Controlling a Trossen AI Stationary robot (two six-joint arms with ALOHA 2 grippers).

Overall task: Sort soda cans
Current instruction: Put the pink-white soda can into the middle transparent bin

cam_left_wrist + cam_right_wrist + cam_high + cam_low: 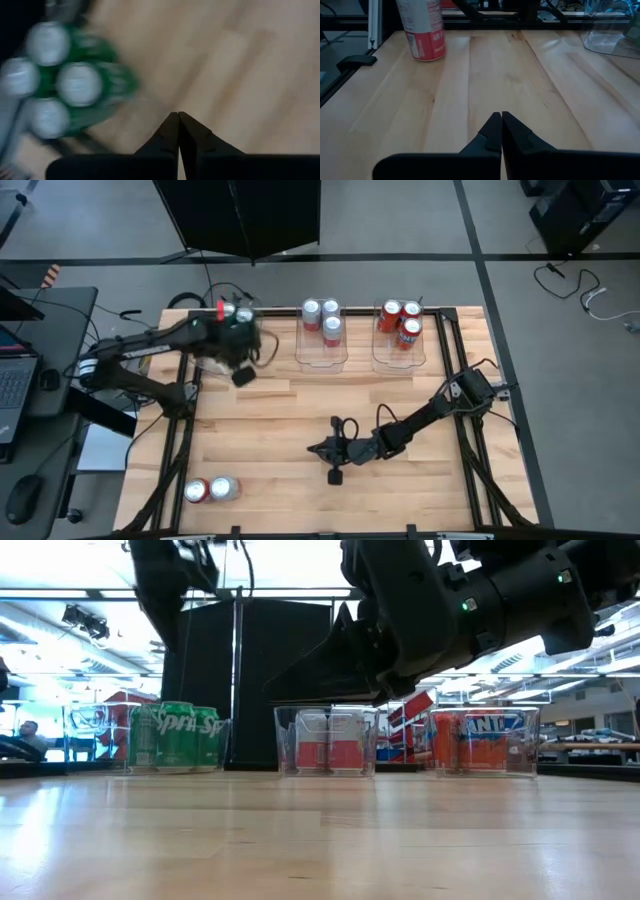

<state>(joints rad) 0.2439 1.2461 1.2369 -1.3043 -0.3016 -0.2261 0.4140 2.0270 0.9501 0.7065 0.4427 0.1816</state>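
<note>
The sort looks nearly done; four green cans (75,85) stand together at the table's far left, seemingly inside a bin, though the arm hides it from above; three silver-white cans (322,318) fill the middle bin (321,360); three red cans (400,320) sit in the right bin (398,364). Two cans (210,489) wait at the near left edge. The left gripper (178,125), pressed together and empty, hangs beside the green cans; the right gripper (501,127), likewise closed and empty, rests mid-table.

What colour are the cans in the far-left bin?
Green, with silver tops; the green cans show best in the low view.
</note>
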